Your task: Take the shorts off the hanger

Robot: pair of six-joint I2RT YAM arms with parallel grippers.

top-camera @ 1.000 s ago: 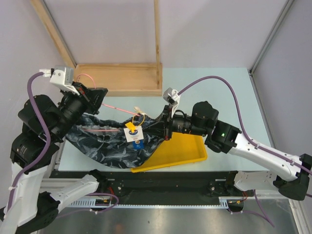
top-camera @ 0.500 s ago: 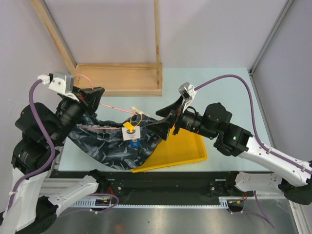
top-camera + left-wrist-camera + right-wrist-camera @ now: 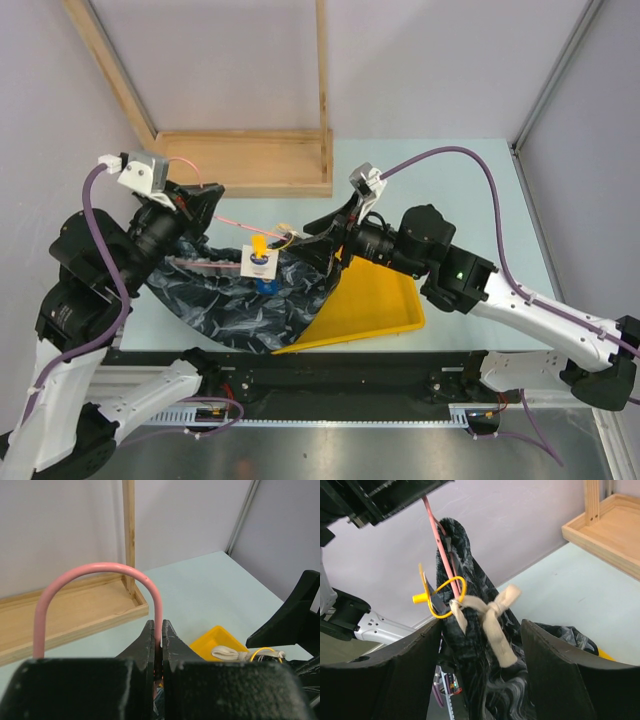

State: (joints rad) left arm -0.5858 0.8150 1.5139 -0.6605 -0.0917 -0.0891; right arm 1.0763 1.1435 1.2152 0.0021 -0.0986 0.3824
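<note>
The left arm rises from its base left of the tray [image 3: 385,300], elbow bent, wrist pointing toward the tray. The left gripper [image 3: 195,205] has its jaws clenched on the hanger [image 3: 238,220] just below the hook. In its wrist view the two fingers [image 3: 145,647] meet on the pink wire, and the hook [image 3: 100,569] arches above them.

The hanger runs from those jaws toward the tray's far left corner, held above the worktop [image 3: 440,180]. The shorts [image 3: 235,305] still hang from it, sagging in a black fold down onto the tray's left end. Their tags [image 3: 258,262] dangle left of the tray.

The right arm reaches across the tray from the right, forearm high. The right gripper [image 3: 322,240] is over the tray's far left corner at the end of the shorts. Its jaws are spread wide on either side of the bunched fabric [image 3: 480,680], where a cream drawstring bow [image 3: 492,615] and a yellow loop [image 3: 447,597] sit.
</note>
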